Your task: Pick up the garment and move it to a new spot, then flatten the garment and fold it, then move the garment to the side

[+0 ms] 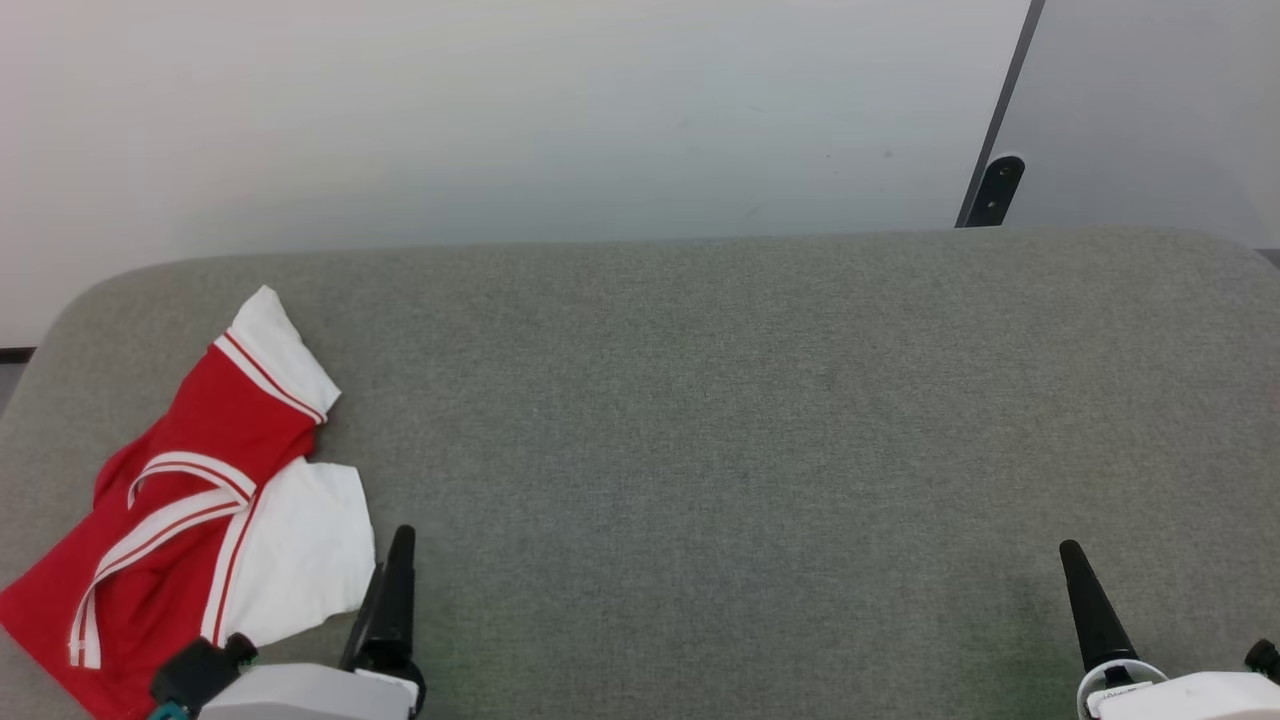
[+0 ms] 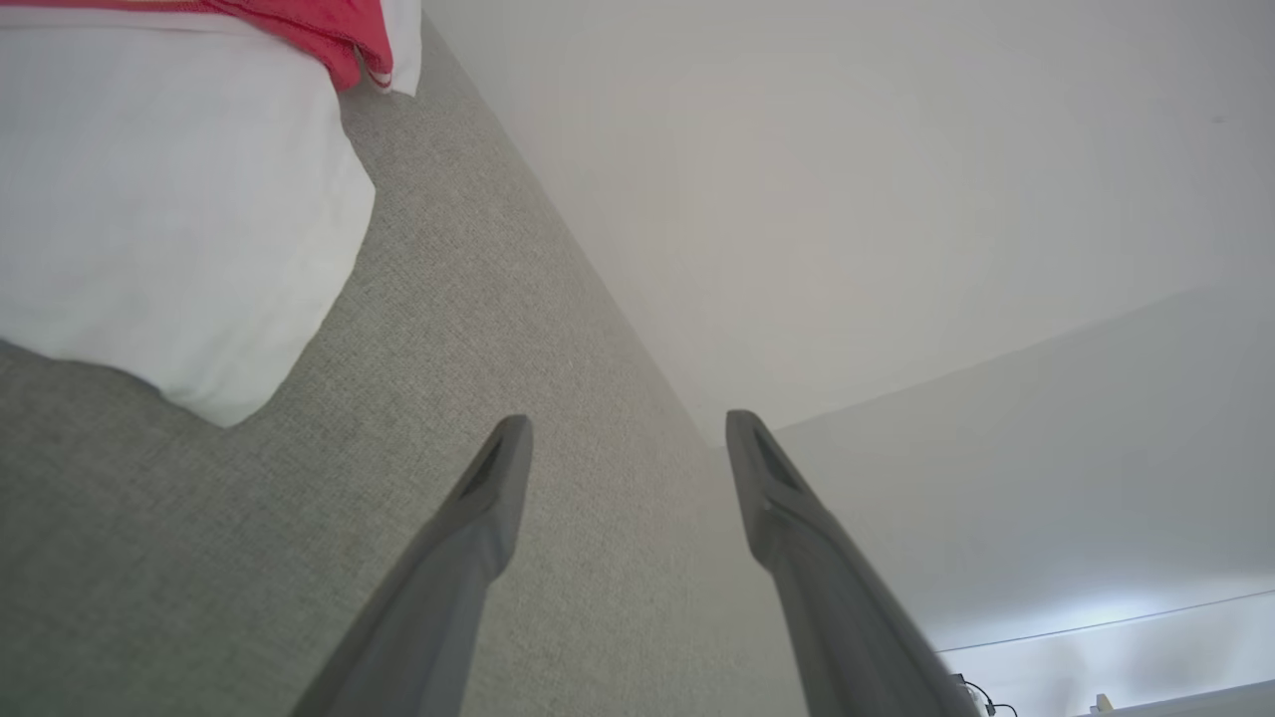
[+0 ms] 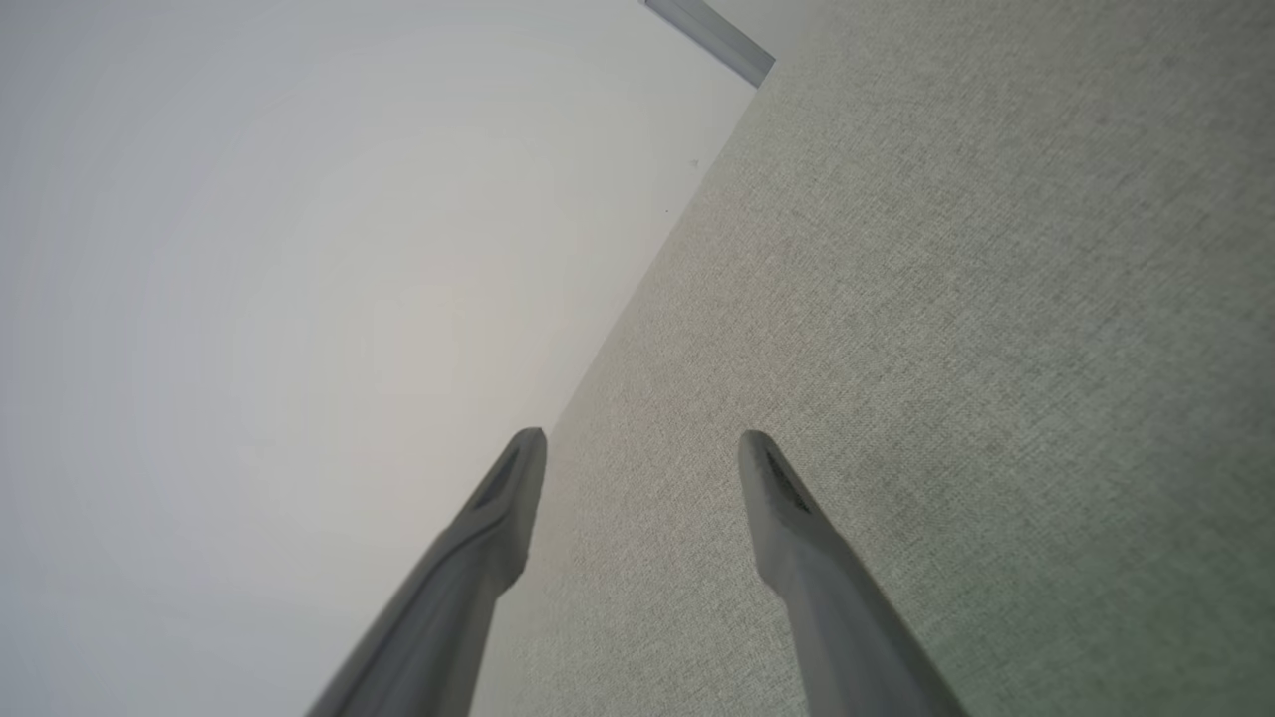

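**At the table's left side: garment lying crumpled, both claws spread and empty**

Over on the left of the grey fabric-topped table [image 1: 700, 400], the garment [image 1: 190, 500] is lying in a rumpled heap. Its red body is bunching up and the striped trim is twisting across it. One white sleeve is pointing toward the far edge, and another white panel is spreading toward the robot.

The left claw [image 2: 626, 428] is hovering just beside that white panel, jaws standing wide apart and gripping nothing. Its wrist view is showing bare grey fabric between the fingers, with the white cloth off to one side.

The right claw [image 3: 642, 443] is hanging well apart over the table's right side, likewise spread wide and empty. A pale wall [image 1: 500, 120] is running behind the table.
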